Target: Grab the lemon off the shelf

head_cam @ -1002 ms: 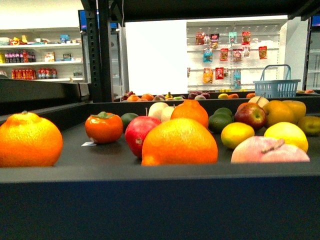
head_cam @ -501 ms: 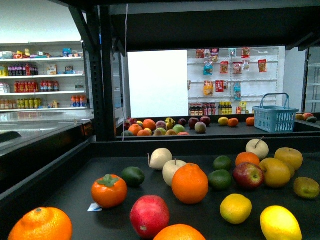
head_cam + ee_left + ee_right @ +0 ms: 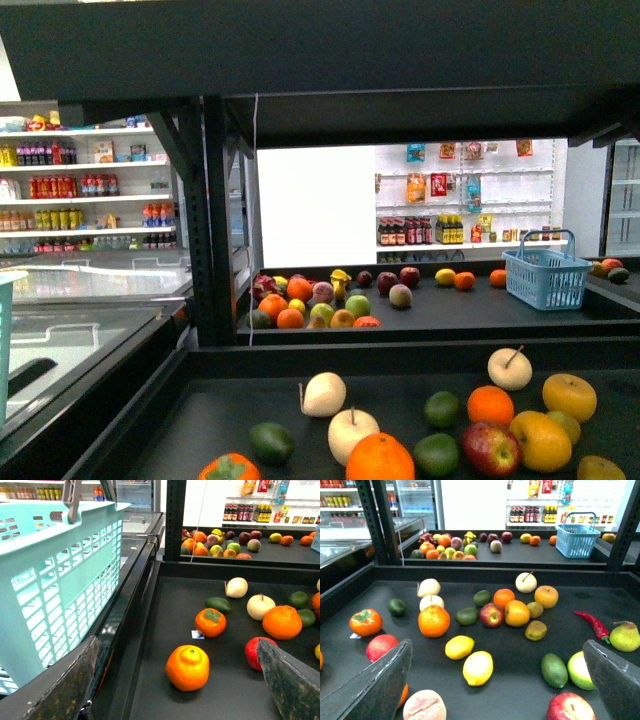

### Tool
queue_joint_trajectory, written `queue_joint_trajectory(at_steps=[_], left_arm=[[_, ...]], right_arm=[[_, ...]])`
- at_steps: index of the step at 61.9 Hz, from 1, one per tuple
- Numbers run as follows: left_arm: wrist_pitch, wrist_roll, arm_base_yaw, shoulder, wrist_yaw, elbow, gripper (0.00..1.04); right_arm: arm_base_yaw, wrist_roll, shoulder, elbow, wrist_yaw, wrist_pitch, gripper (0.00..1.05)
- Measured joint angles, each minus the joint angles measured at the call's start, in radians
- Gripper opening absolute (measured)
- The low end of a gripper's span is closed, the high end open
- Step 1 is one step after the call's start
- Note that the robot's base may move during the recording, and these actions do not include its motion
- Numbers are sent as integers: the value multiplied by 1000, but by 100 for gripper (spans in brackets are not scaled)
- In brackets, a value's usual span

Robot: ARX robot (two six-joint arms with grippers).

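The lemon (image 3: 478, 668), bright yellow and oval, lies on the black tray deck of the shelf (image 3: 517, 652) in the right wrist view, beside a smaller yellow fruit (image 3: 459, 647). My right gripper (image 3: 497, 647) is open above the deck, and the lemon sits in the gap between its fingers (image 3: 380, 685). My left gripper (image 3: 176, 645) is open too, with an orange (image 3: 188, 667) on the deck between its fingers. In the front view the lemon is out of view; the shelf (image 3: 220, 410), its canopy and other fruit show.
An aqua basket (image 3: 50, 580) hangs close by the left gripper, left of the shelf's side wall. Many fruits crowd the deck: an orange (image 3: 434, 620), apples, limes, a peach (image 3: 424, 706), a red chilli (image 3: 592, 622). A blue basket (image 3: 545, 275) stands on the stand behind.
The front view has risen: the fruit has slid down and partly out of its frame, the lemon with it, and the canopy now fills the top.
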Motion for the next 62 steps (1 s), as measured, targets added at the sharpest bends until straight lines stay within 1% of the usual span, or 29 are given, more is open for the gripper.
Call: queue_joint_trajectory(at_steps=[38, 40, 42, 44, 48, 51, 52, 56, 58, 62], left_arm=[[0, 0, 0, 0, 0, 0, 97], [-36, -49, 8, 13, 33, 10, 97], [-130, -163, 39, 78, 109, 45, 97], [-145, -275, 72, 151, 154, 64, 97], [-113, -415, 153, 275, 246, 121, 97], [-73, -489, 233, 382, 315, 196, 97], [-67, -496, 248, 401, 327, 211, 97], [-24, -594, 358, 549, 409, 342, 97], [-13, -653, 403, 620, 440, 410, 97], [7, -751, 461, 734, 488, 523, 97]], right_arm=[[0, 0, 0, 0, 0, 0, 102], [0, 0, 0, 0, 0, 0, 102], [0, 0, 0, 0, 0, 0, 102], [0, 0, 0, 0, 0, 0, 102], [0, 0, 0, 0, 0, 0, 102], [0, 0, 0, 0, 0, 0, 102], [0, 0, 0, 0, 0, 0, 102], [0, 0, 0, 0, 0, 0, 102], [0, 0, 0, 0, 0, 0, 102], [0, 0, 0, 0, 0, 0, 102]])
